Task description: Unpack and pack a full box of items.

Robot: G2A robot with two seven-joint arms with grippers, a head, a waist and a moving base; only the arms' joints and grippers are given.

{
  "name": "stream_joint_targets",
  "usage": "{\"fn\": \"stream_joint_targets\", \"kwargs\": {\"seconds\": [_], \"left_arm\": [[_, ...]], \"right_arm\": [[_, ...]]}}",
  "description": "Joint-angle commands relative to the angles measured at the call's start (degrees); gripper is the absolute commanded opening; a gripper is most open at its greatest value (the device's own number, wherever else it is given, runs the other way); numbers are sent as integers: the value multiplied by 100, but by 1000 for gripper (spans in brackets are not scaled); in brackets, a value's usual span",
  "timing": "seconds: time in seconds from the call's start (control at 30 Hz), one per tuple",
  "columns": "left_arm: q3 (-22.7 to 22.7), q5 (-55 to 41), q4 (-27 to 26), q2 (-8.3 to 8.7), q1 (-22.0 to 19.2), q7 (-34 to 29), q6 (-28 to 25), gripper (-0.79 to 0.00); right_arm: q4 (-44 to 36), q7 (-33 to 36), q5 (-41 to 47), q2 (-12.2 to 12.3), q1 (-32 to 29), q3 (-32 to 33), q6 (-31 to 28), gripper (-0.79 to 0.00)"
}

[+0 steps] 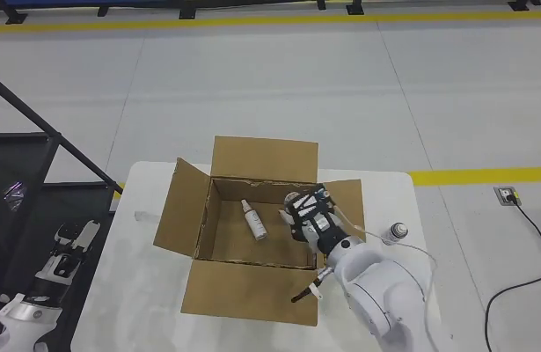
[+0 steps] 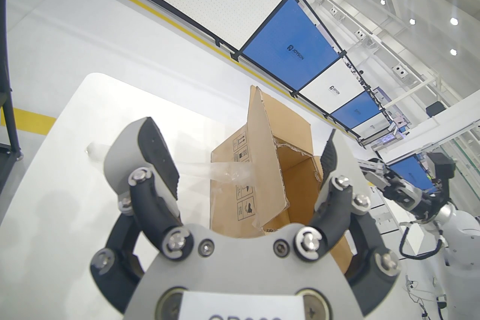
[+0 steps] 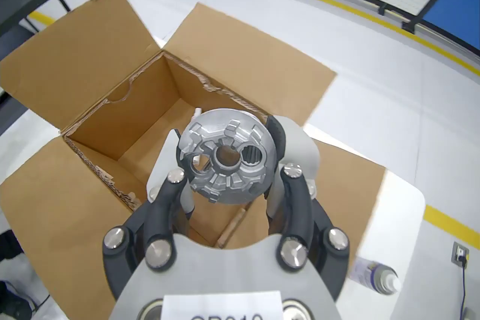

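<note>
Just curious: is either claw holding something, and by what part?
The right gripper grips a round metal part by its opposite edges; the left gripper is open and empty.

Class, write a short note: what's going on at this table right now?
A two-armed robot is working at an open cardboard box on a white table. Its right tool is shut on a round metal gear part, held over the box opening. A small white spray bottle lies on the box floor, and a can sits on the table beside the box. The left tool is open and holds nothing, off to the box's other side. Whether the part is going in or coming out cannot be told.
</note>
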Motion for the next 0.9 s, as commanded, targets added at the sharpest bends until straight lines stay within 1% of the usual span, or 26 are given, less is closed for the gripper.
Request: {"fn": "stream_joint_targets", "kwargs": {"seconds": [0.0, 0.13, 0.23, 0.3, 0.4, 0.47, 0.57, 0.6, 0.67, 0.7, 0.77, 0.8, 0.83, 0.87], "left_arm": [[0, 0, 0, 0, 0, 0, 0, 0], [0, 0, 0, 0, 0, 0, 0, 0], [0, 0, 0, 0, 0, 0, 0, 0], [0, 0, 0, 0, 0, 0, 0, 0], [0, 0, 0, 0, 0, 0, 0, 0], [0, 0, 0, 0, 0, 0, 0, 0], [0, 0, 0, 0, 0, 0, 0, 0], [0, 0, 0, 0, 0, 0, 0, 0], [0, 0, 0, 0, 0, 0, 0, 0], [0, 0, 0, 0, 0, 0, 0, 0], [0, 0, 0, 0, 0, 0, 0, 0], [0, 0, 0, 0, 0, 0, 0, 0], [0, 0, 0, 0, 0, 0, 0, 0], [0, 0, 0, 0, 0, 0, 0, 0]], "right_arm": [[866, 121, 76, -150, 651, -554, 166, -785], [2378, 232, 386, -507, 1619, -1297, 528, -785], [3475, 240, 682, -762, 2187, -1619, 702, -785], [4085, 146, 1065, -909, 2422, -1700, 686, -785], [4865, 38, 1399, -1075, 2687, -1777, 608, -785], [5289, 37, 1534, -1168, 2810, -1831, 572, -785], [5706, -92, 1695, -1285, 2913, -1879, 529, -782], [5810, -126, 1722, -1315, 2937, -1890, 503, -714], [5973, -158, 1772, -1366, 2971, -1904, 460, -502], [6033, -177, 1778, -1387, 2985, -1910, 450, -443], [6115, -204, 1779, -1424, 2999, -1917, 444, -397], [6145, -210, 1778, -1438, 3006, -1914, 438, -332], [6169, -216, 1772, -1451, 3009, -1911, 435, -286], [6187, -222, 1766, -1461, 3009, -1906, 429, -209]]}}
